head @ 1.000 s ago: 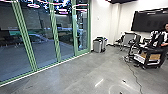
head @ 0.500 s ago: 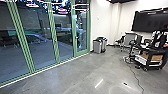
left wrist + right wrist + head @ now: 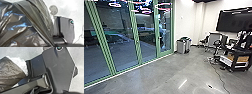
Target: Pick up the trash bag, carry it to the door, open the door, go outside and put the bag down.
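Green frames (image 3: 135,37) hold the tall glass (image 3: 119,50) on the left of our head view, with pinkish rings of light showing across its upper part. At the right end of that row we see the door (image 3: 166,43), closed, with a small handle (image 3: 160,37) on its left side. Next come the white wall (image 3: 185,25) and, close to it, grey bins (image 3: 183,47). Further right, chairs (image 3: 214,40) stand near a black screen (image 3: 230,22) on the wall. A dark cart (image 3: 233,61) carries boxes low down, and a thin cable (image 3: 219,77) trails over the grey floor (image 3: 151,77) beside it.

Our left wrist view has the shiny dark trash bag (image 3: 25,25) large and close, beside our robot's base plate; our right wrist view catches it too, by something white and crumpled (image 3: 18,62). We cannot tell the state of the left gripper or the right gripper.
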Available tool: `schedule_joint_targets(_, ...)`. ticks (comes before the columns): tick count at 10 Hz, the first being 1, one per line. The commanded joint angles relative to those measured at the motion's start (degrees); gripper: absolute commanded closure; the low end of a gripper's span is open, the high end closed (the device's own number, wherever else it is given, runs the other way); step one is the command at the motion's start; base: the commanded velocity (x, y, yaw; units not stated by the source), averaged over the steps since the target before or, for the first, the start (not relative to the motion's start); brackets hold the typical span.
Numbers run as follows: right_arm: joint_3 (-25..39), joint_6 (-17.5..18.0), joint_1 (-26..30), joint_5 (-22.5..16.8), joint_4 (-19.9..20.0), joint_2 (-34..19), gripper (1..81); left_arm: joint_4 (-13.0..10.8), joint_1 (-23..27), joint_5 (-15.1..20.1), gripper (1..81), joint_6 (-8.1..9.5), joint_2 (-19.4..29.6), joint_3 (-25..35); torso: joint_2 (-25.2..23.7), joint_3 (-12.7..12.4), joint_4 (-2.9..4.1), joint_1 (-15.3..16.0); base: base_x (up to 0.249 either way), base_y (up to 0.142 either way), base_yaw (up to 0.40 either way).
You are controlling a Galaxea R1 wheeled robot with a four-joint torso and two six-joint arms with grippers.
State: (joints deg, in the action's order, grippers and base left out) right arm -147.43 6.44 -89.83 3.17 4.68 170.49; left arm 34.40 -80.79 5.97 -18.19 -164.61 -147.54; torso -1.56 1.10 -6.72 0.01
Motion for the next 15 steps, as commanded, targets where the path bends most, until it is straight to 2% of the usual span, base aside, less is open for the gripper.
schedule_joint_targets(1,0.4,-0.2,2.85,-3.17,-0.55,-0.21,1.0,-0.3,3.83,3.96,81.1,-0.53,0.77,0.06,0.0,0.0,0.0,0.0,0.177,-0.089,0.0)
schedule_joint_targets(15,0.4,-0.2,2.68,-3.17,-0.55,-0.12,1.0,-0.3,3.83,3.87,81.1,-0.53,0.77,0.06,0.0,0.0,0.0,0.0,0.177,-0.091,0.0)
